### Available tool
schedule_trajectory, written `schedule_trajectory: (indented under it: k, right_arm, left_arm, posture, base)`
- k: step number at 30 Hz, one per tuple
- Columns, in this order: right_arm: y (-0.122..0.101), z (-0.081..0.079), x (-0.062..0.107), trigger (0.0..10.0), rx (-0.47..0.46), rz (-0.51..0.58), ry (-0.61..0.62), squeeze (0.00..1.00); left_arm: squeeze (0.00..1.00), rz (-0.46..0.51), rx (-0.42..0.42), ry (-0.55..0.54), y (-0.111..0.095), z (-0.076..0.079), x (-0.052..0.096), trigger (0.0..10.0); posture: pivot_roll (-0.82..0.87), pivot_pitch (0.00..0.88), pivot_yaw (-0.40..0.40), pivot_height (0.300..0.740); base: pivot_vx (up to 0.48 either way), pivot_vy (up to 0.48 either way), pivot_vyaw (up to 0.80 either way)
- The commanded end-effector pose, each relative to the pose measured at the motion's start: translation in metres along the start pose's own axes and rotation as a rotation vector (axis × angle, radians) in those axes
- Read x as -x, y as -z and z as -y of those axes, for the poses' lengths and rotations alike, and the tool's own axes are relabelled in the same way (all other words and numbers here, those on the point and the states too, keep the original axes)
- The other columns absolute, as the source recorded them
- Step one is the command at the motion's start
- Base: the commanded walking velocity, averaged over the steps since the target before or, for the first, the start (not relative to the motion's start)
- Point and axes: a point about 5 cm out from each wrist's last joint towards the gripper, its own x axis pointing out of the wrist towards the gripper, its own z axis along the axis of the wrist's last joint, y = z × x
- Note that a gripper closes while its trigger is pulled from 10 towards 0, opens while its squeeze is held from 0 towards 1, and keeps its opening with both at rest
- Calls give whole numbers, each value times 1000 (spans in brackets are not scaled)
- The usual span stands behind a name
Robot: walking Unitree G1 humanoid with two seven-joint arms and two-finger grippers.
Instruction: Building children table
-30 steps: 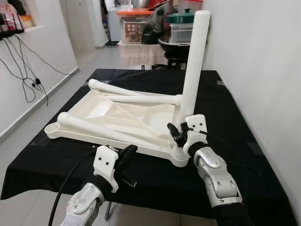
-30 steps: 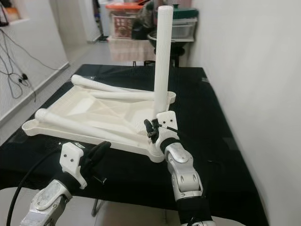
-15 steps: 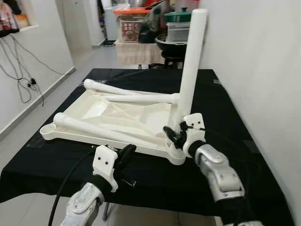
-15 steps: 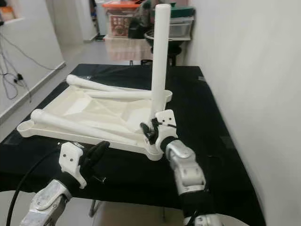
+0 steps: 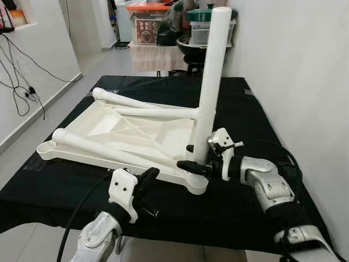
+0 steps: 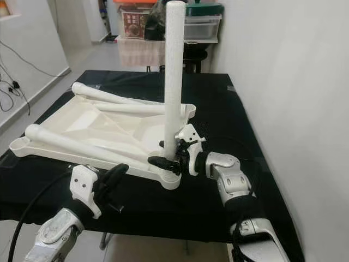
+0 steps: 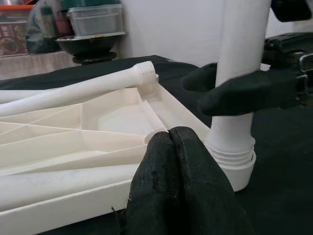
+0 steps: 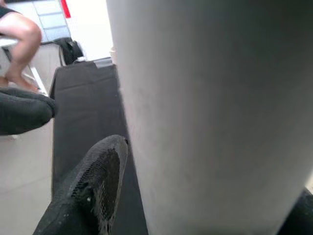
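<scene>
A white table top (image 5: 109,124) lies upside down on the black-covered table (image 5: 256,109). One white leg (image 5: 210,82) stands upright in its near right corner socket (image 5: 197,183). Three more legs lie across the top, one of them near the front (image 5: 103,147) and two at the back (image 5: 136,102). My right gripper (image 5: 188,157) comes in from the right and is open around the upright leg just above the socket, one black finger (image 7: 239,93) on each side. My left gripper (image 5: 147,177) is shut on nothing and hangs just before the top's front edge, left of the socket.
A white wall runs close along the table's right side. Storage boxes and a pot (image 5: 204,22) stand behind the table. Cables (image 5: 22,82) hang on the left wall above open floor. A person's bare legs (image 8: 19,34) show far off in the right wrist view.
My right wrist has swung from in front of the upright leg round to its right side, fingers staying at the leg's base. The left gripper has held still. The camera has shifted slightly.
</scene>
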Motion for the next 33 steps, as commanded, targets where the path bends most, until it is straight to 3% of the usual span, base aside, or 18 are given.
schedule_trajectory:
  k: [1,3,4,6,7,16,20,22,23,24,25,26,27,28,32,33]
  right_arm:
    - [-6,1,-9,10000,-1,8,-21,0]
    - [-8,4,-10,10000,-1,10,-27,0]
    - [-10,7,-10,2235,-10,17,-28,0]
    - [-11,9,-9,2235,-16,23,-37,0]
    - [-10,10,-8,0,-26,28,-47,0]
    - [-3,15,2,0,-64,33,-75,0]
    - [5,16,6,0,-59,19,-19,0]
    - [20,19,11,0,-46,-42,149,0]
    - [20,19,11,0,-46,-42,149,0]
    - [27,23,10,0,-37,-78,359,0]
    - [32,15,4,0,-264,52,733,0]
    - [32,15,4,0,-264,52,733,0]
    - [42,-13,-1,0,-268,19,796,0]
    - [34,-21,6,0,-195,29,872,0]
    - [29,-20,11,0,-172,44,903,0]
    - [31,-11,17,0,-120,21,923,0]
  left_arm:
    - [0,-18,2,-2,6,2,1,10000]
    - [0,-19,2,-2,6,2,1,10000]
    - [0,-19,3,-1,6,2,1,10000]
    - [0,-19,4,-1,6,3,1,10000]
    - [0,-19,5,0,6,3,1,10000]
    - [0,-21,6,4,7,5,2,10000]
    - [0,-23,7,6,7,5,3,10000]
    - [0,-23,6,6,8,5,3,10000]
    - [0,-23,6,6,8,5,3,10000]
    - [0,-23,5,4,8,5,4,10000]
    - [0,-22,3,2,7,3,5,10000]
    - [0,-22,3,2,7,3,5,10000]
    - [0,-22,-1,0,6,2,5,10000]
    - [0,-26,-7,0,7,0,6,10000]
    - [0,-29,-9,1,8,-1,6,10000]
    - [0,-30,-7,2,8,-1,6,10000]
  posture:
    - [24,0,-33,740]
    - [24,0,-33,740]
    - [27,0,-34,740]
    - [27,0,-34,740]
    - [28,0,-35,740]
    - [22,0,-31,740]
    - [18,0,-34,740]
    - [17,0,-42,740]
    - [17,0,-42,740]
    - [17,0,-46,740]
    - [6,0,-37,740]
    - [6,0,-37,740]
    - [9,0,-29,740]
    - [-14,0,-6,740]
    - [-23,0,-1,740]
    - [-16,0,-9,740]
  base:
    - [0,0,0]
    - [0,0,0]
    - [0,0,0]
    - [0,0,0]
    - [0,0,0]
    - [0,0,0]
    - [0,0,0]
    - [0,0,0]
    - [0,0,0]
    - [0,0,0]
    - [0,0,0]
    - [0,0,0]
    - [0,0,0]
    - [0,0,0]
    - [0,0,0]
    - [0,0,0]
